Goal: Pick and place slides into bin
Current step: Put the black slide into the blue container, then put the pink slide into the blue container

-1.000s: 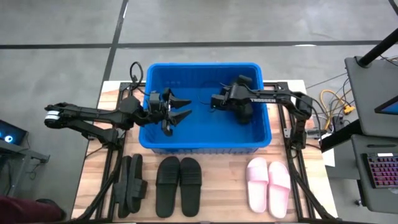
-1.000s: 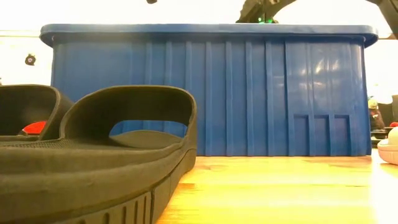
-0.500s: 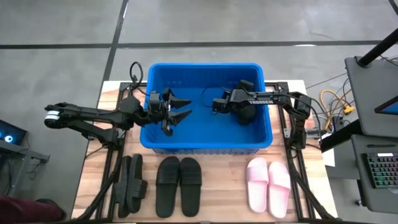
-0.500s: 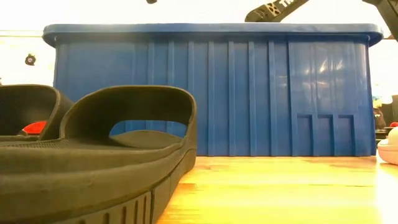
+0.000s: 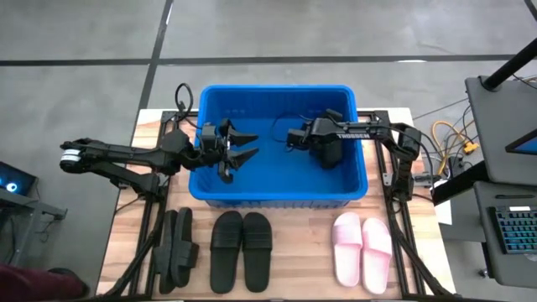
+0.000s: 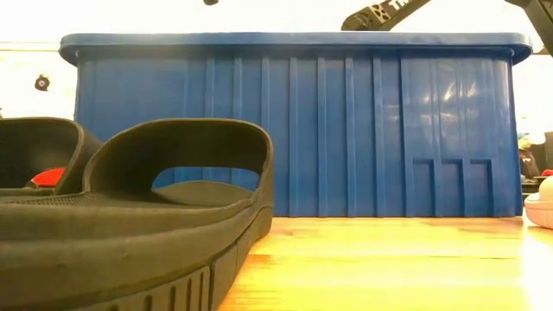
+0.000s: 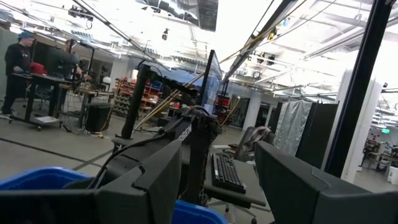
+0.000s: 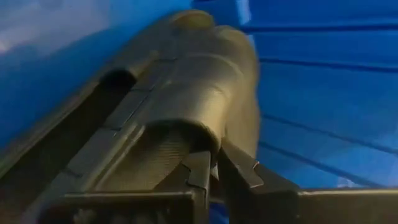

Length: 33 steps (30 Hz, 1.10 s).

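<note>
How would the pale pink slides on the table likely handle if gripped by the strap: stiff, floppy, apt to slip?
The pink slides look like moulded foam, so probably light for their size. The thick sole likely stays fairly stiff, though a slide would probably hang tilted from its wide strap. Lying flat on the table, they seem unlikely to roll or tip.

The bin [image 5: 277,189] at the frame's centre is glossy ribbed plastic. The table [image 5: 298,260] along the bottom is pale varnished wood. The black slides [image 5: 241,239] look matt, rubbery; the pink slides [image 5: 362,250] smooth.

Both arms crowd the ribbed bright blue plastic bin [image 5: 277,189], while bare wooden desk [image 5: 300,243] lies open between the sandal pairs.
</note>
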{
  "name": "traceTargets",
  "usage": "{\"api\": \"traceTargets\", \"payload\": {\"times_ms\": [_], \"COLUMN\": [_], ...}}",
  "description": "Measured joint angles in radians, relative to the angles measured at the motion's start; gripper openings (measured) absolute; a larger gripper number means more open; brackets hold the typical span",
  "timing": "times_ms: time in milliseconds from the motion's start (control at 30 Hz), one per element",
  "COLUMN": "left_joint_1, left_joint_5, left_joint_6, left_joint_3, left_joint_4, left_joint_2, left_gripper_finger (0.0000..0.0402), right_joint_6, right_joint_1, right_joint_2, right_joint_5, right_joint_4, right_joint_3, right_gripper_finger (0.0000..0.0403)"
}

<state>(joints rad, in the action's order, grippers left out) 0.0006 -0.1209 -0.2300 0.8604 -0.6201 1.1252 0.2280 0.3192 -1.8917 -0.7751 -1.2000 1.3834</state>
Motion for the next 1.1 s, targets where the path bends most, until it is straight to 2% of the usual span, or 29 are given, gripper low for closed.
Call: {"api": "traceTargets", "payload": {"times_ms": [133, 400, 600, 800, 967, 1100], "left_joint_1": [0.000, 0.000, 0.000, 0.000, 0.000, 0.000], "left_joint_5": [0.000, 0.000, 0.000, 0.000, 0.000, 0.001], "left_joint_6": [-0.001, -0.001, -0.001, -0.001, -0.001, -0.002], "left_joint_3": [0.000, 0.000, 0.000, 0.000, 0.000, 0.000], "left_joint_4": [0.000, 0.000, 0.000, 0.000, 0.000, 0.000], "left_joint_2": [0.000, 0.000, 0.000, 0.000, 0.000, 0.000], "left_gripper_finger": [0.0190, 0.0190, 0.0190, 0.0190, 0.0190, 0.0190], "right_joint_6": [0.000, -0.001, 0.015, 0.020, -0.075, -0.039], "right_joint_1": [0.006, 0.009, 0.001, -0.003, -0.003, -0.003], "right_joint_2": [0.001, 0.001, 0.000, 0.001, 0.002, 0.002], "right_joint_5": [0.046, 0.046, 0.059, 0.063, 0.170, 0.192], "right_joint_4": [-0.001, -0.007, -0.102, -0.156, -0.194, -0.224], "right_joint_3": [0.000, 0.000, 0.034, 0.115, 0.185, 0.252], "right_gripper_finger": [0.0050, 0.0144, 0.0198, 0.0218, 0.0221, 0.0221]}}
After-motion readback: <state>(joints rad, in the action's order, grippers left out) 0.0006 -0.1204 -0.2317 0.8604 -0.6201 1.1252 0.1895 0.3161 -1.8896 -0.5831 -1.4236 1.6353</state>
